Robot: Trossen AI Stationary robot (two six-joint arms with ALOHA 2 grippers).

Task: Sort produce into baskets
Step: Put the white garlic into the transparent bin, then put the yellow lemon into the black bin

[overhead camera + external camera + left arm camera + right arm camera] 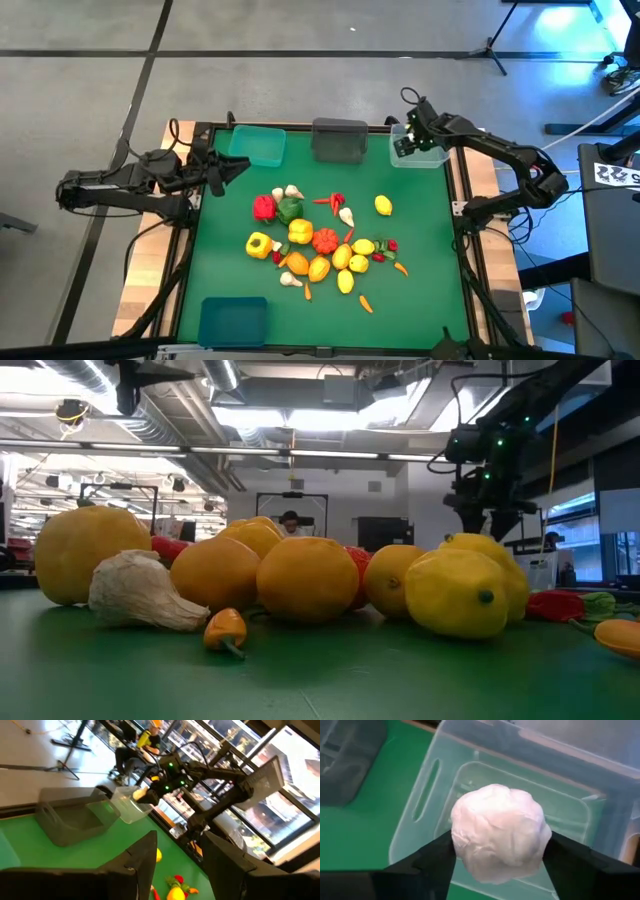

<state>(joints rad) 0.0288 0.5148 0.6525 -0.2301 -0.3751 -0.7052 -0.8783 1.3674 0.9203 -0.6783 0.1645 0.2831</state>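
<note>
1. A white garlic bulb (500, 832), lumpy and creased, sits between the two dark fingers of the right pincer (499, 851), which press on its sides; it hangs right above the clear basket (427, 795).
2. The clear basket (415, 155) stands at the far right corner of the green desk (420, 230), with the dark grey basket (339, 139) beside it on the left and the translucent teal basket (256, 145) further left.
3. The opaque blue basket (232, 320) rests at the near left corner.
4. The produce (320, 245) lies heaped mid-desk: peppers, oranges, lemons, garlic, chillies and carrots.
5. The left pincer (238, 168) waits partly open and empty by the teal basket.
</note>
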